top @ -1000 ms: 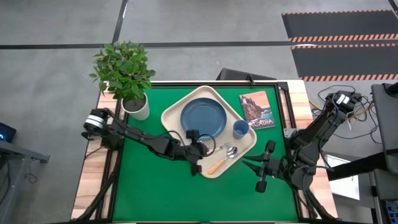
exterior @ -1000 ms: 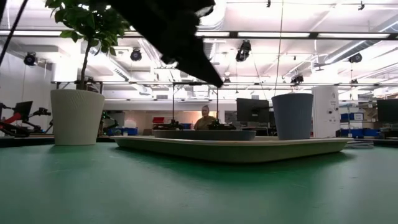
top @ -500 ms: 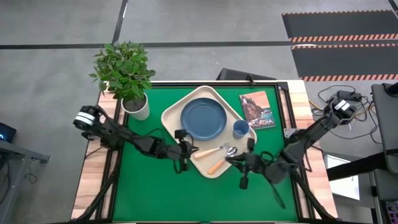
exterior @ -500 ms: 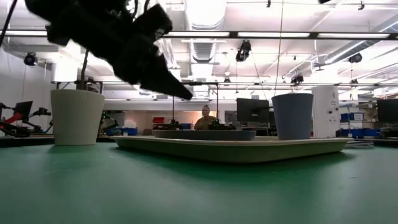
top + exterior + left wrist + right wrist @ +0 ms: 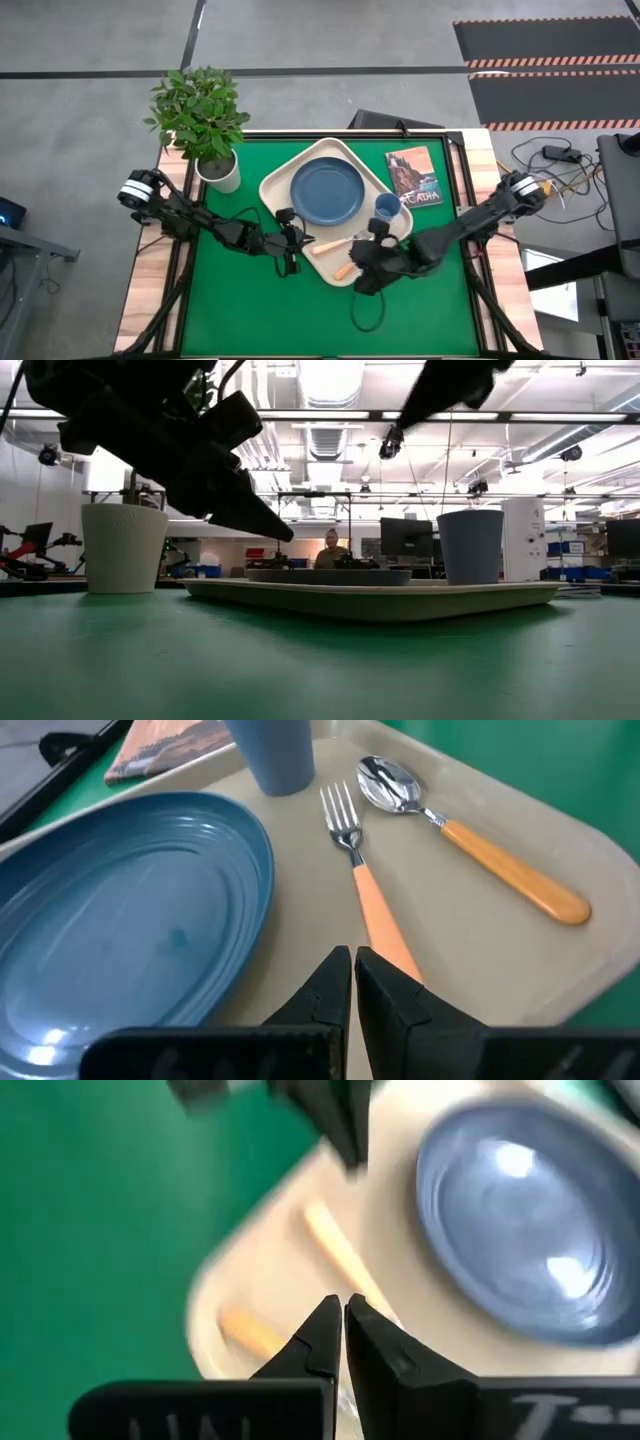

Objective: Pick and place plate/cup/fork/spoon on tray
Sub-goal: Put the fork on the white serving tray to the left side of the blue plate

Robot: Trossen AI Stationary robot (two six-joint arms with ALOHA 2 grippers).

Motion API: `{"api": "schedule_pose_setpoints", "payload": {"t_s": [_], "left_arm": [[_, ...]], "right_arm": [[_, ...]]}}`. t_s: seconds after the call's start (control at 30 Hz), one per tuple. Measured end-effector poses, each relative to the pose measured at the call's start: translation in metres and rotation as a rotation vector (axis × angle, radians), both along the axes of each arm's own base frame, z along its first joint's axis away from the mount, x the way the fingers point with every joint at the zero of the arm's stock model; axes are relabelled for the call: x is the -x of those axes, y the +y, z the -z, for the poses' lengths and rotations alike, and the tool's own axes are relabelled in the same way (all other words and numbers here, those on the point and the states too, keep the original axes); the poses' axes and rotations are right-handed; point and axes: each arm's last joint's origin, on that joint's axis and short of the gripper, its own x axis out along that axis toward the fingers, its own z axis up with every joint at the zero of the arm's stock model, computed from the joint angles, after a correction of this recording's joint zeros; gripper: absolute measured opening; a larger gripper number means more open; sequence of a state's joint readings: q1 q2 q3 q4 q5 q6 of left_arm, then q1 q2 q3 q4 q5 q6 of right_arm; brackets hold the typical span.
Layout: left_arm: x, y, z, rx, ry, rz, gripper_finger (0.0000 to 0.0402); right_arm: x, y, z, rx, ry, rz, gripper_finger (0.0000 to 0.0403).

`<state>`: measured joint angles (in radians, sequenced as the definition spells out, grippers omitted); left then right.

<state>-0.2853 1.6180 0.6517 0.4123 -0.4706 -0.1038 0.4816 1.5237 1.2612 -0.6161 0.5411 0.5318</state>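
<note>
The cream tray (image 5: 283,178) holds the blue plate (image 5: 328,190), the blue cup (image 5: 387,207), the fork (image 5: 335,243) and the spoon (image 5: 470,845). The fork and spoon lie flat side by side on the tray floor near its near edge. My left gripper (image 5: 302,245) is shut and empty, raised just off the tray's near-left rim, pointing at the fork's handle (image 5: 385,925). My right gripper (image 5: 362,265) is shut and empty, hovering over the tray's near corner above the spoon's handle (image 5: 343,268). It hides part of the spoon in the high view.
A white plant pot (image 5: 219,172) stands at the far left of the green mat. A book (image 5: 413,176) lies right of the tray. Bare green mat (image 5: 250,310) lies near and left of the tray. A person (image 5: 327,550) shows far behind the table.
My left gripper has drawn back from over the tray toward the table's left edge, and the fork now lies uncovered on the tray. My right gripper has swung from the table's right side toward the left, ending over the tray's near corner.
</note>
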Motion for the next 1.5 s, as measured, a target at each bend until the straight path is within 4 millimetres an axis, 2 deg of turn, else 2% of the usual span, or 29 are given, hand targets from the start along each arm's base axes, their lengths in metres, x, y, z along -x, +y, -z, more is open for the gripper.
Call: {"api": "schedule_pose_setpoints", "payload": {"t_s": [0.2,0.3,0.5,0.63,0.97,1.5], "left_arm": [[0.001,0.001,0.001,0.02,-0.002,-0.013,0.0001],[0.0,0.001,0.0,0.022,-0.008,-0.013,0.0001],[0.001,0.001,0.001,0.041,-0.01,-0.025,0.0001],[0.001,0.001,0.002,0.042,-0.009,-0.025,0.0002],[0.002,0.001,0.003,0.083,-0.016,-0.048,0.0002],[0.004,0.0,0.005,0.217,-0.025,-0.073,0.0002]], "right_arm": [[-0.028,-0.014,0.028,0.018,0.275,-0.075,0.0008],[-0.039,-0.02,0.047,0.034,0.357,-0.126,0.0008],[-0.05,-0.034,0.08,0.038,0.475,-0.137,0.0008],[-0.053,-0.042,0.093,0.047,0.513,-0.122,0.0008],[-0.049,-0.056,0.108,0.117,0.562,-0.086,0.0008],[-0.054,-0.06,0.111,0.138,0.51,-0.106,0.0008]]}}
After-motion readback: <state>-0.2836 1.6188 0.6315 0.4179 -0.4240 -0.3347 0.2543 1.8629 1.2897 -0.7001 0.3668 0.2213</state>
